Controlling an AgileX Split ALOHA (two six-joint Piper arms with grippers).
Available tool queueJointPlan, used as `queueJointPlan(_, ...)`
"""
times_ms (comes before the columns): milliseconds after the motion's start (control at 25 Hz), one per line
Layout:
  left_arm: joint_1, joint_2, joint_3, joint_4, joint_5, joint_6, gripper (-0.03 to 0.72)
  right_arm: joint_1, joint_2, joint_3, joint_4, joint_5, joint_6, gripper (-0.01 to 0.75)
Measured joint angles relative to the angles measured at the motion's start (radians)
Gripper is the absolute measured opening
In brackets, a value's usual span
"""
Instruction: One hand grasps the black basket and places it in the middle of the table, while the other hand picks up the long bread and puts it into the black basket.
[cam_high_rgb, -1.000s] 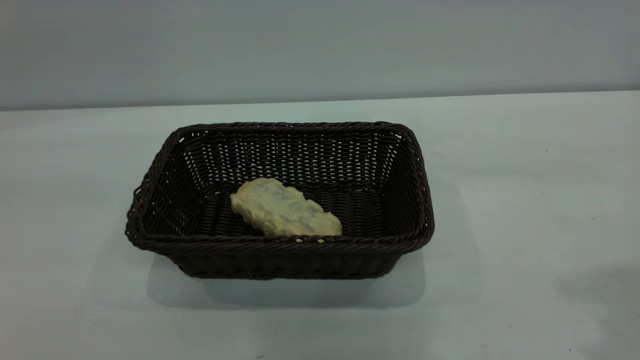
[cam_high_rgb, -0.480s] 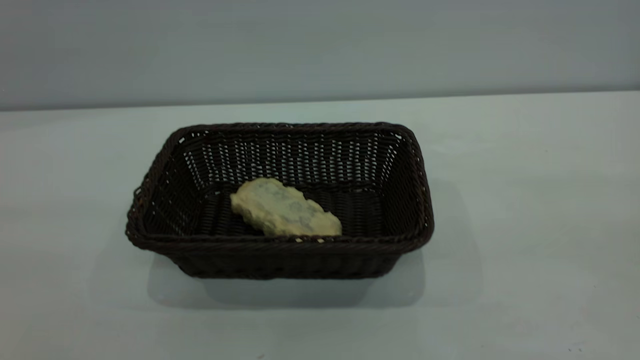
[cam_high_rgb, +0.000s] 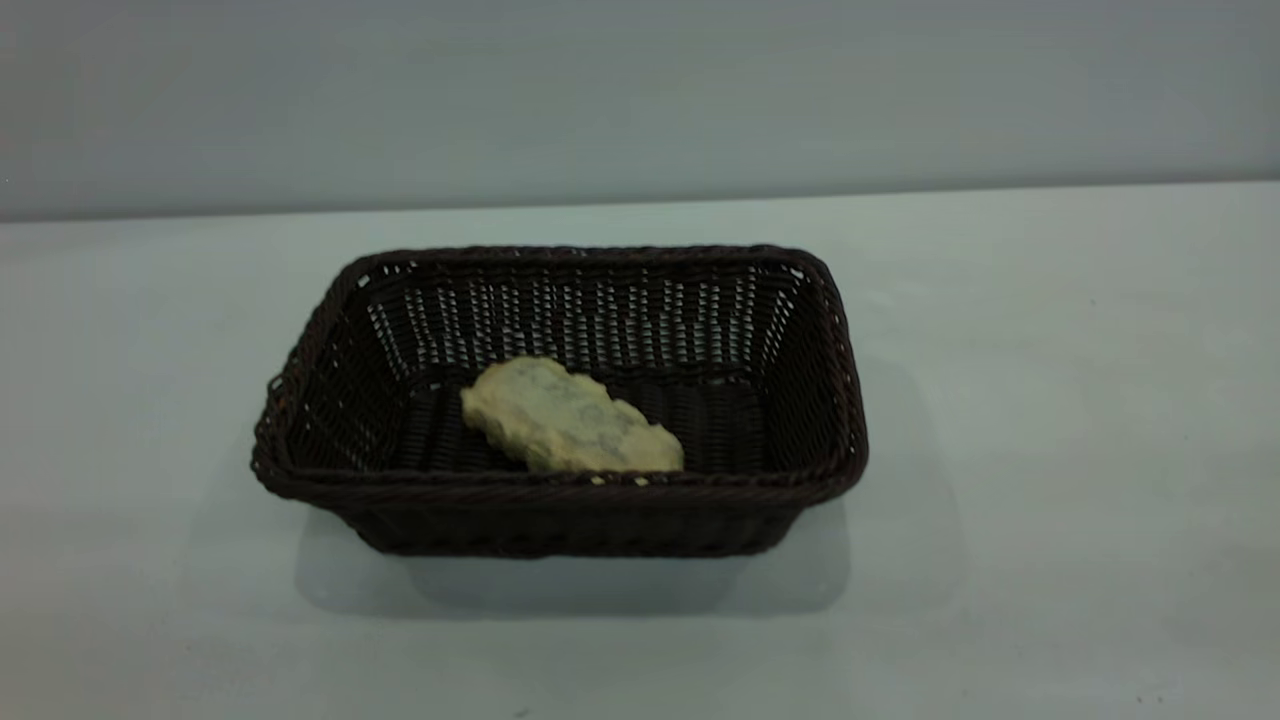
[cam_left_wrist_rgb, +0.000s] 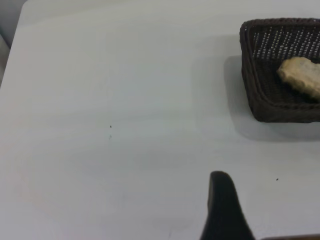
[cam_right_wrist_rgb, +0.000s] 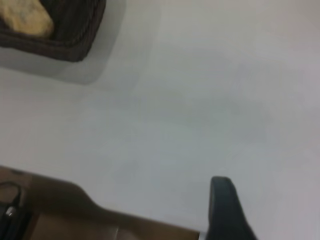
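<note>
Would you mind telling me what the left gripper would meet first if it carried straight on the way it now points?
Probably only bare table. In the left wrist view one dark finger points across open tabletop, while the black basket holding the long bread sits off to one side of that line. Depth is hard to judge.

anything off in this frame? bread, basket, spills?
One oddity: the long bread lies inside the black basket with its pale, grey-blotched side up, set diagonally near the front wall. The basket stands level on the table; no spill or damage shows. Neither arm appears in the exterior view.
</note>
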Motion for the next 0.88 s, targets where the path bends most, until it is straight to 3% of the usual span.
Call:
queueJointPlan(400, 0.000, -0.027, 0.133, 0.000, 0.000, 0.005, 0.529, 0.000, -0.107, 0.120, -0.009, -0.061, -0.012, 0.425)
queueJointPlan(880, 0.000, -0.027, 0.174, -0.028, -0.016, 0.019, 0.529, 0.000, -0.126, 0.129, -0.011, -0.057, -0.009, 0.425)
